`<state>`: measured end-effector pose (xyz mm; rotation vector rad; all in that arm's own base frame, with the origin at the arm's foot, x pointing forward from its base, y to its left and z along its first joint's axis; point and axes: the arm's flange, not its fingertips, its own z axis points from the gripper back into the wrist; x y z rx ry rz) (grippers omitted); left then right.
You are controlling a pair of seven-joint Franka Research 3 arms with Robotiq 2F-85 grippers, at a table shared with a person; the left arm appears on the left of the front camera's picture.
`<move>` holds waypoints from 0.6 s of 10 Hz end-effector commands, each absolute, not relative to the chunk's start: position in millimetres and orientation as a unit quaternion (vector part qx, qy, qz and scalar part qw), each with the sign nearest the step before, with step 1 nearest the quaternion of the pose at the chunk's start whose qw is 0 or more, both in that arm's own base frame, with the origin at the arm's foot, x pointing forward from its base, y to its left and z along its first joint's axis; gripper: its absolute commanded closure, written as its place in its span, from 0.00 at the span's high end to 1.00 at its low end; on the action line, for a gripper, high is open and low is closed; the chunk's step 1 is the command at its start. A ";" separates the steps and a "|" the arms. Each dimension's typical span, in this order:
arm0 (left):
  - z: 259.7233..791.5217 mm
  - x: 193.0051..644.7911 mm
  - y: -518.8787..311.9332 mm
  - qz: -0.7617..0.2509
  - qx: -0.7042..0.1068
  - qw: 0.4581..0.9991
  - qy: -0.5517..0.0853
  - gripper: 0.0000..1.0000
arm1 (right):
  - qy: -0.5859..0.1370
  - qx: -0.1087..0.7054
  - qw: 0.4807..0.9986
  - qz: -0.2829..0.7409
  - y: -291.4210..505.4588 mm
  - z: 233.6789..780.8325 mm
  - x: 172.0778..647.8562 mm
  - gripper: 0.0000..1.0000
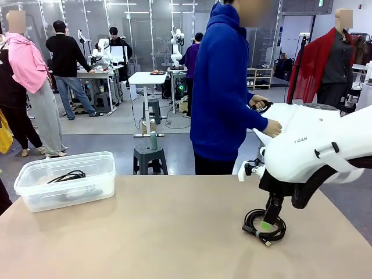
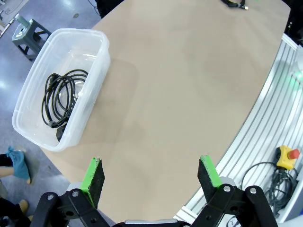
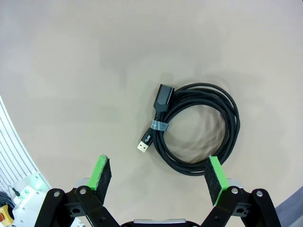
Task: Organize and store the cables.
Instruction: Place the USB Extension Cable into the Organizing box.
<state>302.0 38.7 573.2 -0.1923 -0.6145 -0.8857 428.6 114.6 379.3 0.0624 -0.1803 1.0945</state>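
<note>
Right pincer: jaws spread wide, nothing held. It is low over the coiled cable, which lies flat on the tan surface at the robot's right, near the front edge. In the right wrist view one green fingertip overlaps the coil's rim and the other sits over bare surface; can't tell if it touches.

That cable is black, wound in several loops and bound at one spot by a pale band. A silver USB plug sticks out just outside the loop, and a black socket end lies along its edge. No print readable on it.

Left pincer: jaws equally wide, empty, high above the surface's edge.

The second cable, a black coil, is inside the clear plastic tub at the far left of the surface, well apart from the first.

The third cable is held in one hand of the person in the blue hoodie at the far side. Their other hand rests on the right arm's white casing.

Writing: grey letters "FRAN" on that casing, the rest cut off.

Below the surface in the left wrist view: a yellow box with a red button, with loose cords beside it.
</note>
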 end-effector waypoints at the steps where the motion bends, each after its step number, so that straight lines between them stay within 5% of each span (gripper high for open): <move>1: 572.8 301.9 38.4 -0.424 -0.089 0.853 -0.290 1.00 | -0.065 0.019 0.851 0.520 129.8 380.5 440.1 1.00; 6: 572.8 301.9 38.4 -0.424 -0.089 0.853 -0.290 1.00 | -0.042 0.017 0.845 0.532 147.3 366.9 448.6 1.00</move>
